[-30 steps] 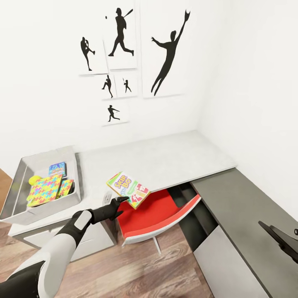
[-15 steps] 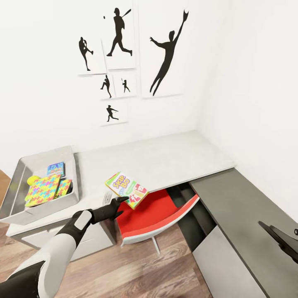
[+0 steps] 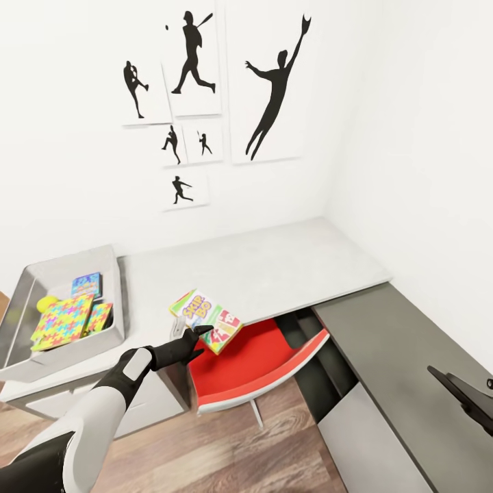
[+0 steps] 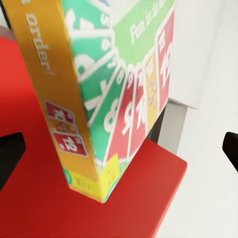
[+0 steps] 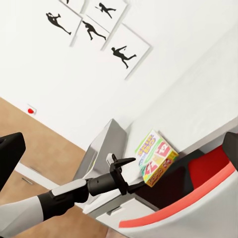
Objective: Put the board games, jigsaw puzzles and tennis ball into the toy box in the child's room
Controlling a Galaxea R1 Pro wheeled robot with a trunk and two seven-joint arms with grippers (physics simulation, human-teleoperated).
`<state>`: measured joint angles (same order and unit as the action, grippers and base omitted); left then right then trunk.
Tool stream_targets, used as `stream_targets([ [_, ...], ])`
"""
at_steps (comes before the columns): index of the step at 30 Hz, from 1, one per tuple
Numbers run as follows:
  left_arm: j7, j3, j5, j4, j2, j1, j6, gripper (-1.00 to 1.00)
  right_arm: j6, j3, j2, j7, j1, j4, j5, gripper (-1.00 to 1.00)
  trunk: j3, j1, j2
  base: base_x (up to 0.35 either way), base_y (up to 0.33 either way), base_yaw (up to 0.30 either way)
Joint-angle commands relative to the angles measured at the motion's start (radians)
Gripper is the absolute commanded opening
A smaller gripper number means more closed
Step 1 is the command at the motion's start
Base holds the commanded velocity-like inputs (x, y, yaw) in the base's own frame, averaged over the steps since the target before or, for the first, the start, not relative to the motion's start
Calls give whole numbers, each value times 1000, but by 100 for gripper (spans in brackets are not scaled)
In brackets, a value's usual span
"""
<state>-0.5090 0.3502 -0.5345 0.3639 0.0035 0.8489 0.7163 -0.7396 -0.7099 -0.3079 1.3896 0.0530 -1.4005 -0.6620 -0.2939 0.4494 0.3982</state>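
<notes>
Open around a Skip-Bo board game's near end, left pincer [image 3: 194,337] isn't gripping it; the game rests on the tabletop, jutting over the front edge above the red chair seat [image 3: 239,363]; toy box [image 3: 113,287] left, containing jigsaw puzzles [image 3: 61,322], tennis ball [image 3: 46,302]; right pincer [image 3: 465,394] state indiscernible.

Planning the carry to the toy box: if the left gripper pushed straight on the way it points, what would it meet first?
Probably the Skip-Bo box: the left gripper, open and empty, points towards its front edge above the red chair. Depth is unclear.
</notes>
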Motion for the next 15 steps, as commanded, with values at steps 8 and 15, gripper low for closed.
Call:
stream_targets([
  [8, -2, 6, 1, 0, 0, 1, 6, 100, -9, 0, 0, 2, 1, 0, -2, 100, -2, 1, 2, 24, -2, 0],
  [15, -2, 6, 1, 0, 0, 1, 6, 100, -9, 0, 0, 2, 1, 0, -1, 100, -2, 1, 2, 5, 0, 0],
])
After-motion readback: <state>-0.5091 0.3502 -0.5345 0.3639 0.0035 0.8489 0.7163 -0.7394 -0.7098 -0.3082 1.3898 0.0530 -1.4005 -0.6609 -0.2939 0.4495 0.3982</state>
